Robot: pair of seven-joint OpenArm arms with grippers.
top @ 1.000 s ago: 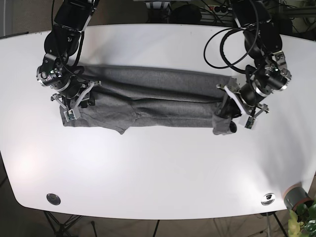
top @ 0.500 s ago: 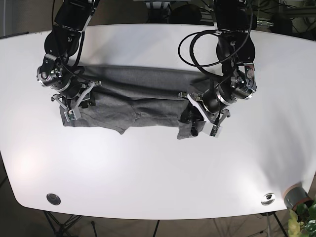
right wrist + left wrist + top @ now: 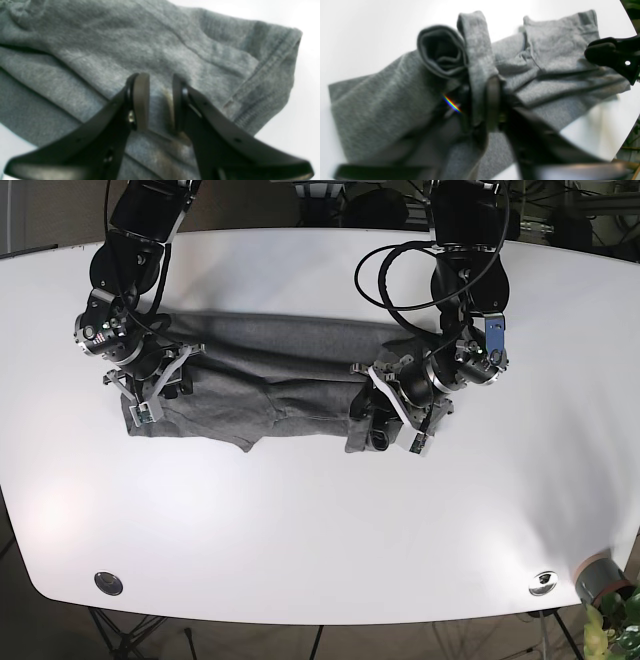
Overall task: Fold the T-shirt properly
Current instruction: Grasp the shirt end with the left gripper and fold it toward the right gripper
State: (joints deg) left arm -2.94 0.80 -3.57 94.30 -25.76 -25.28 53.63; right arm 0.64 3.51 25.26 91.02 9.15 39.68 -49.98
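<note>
- Grey T-shirt (image 3: 280, 375) lies lengthwise across your white table (image 3: 320, 530).
- Your left gripper (image 3: 385, 425) is opening around its folded-over end, mid-table.
- Your right gripper (image 3: 160, 100) sits parted, pressing the sleeve.

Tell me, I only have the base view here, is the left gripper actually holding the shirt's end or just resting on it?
Observer: Letting go. In the left wrist view the left gripper is opening around a bunched strip of the T-shirt.
Operator: Is the carried end neat?
Observer: No. A rolled loop of cloth gapes just above the jaws.
Operator: And the right gripper?
Observer: In its wrist view the right gripper has its jaws slightly apart, tips on the cloth beside the sleeve hem. I cannot tell whether a fold is pinched between them.
</note>
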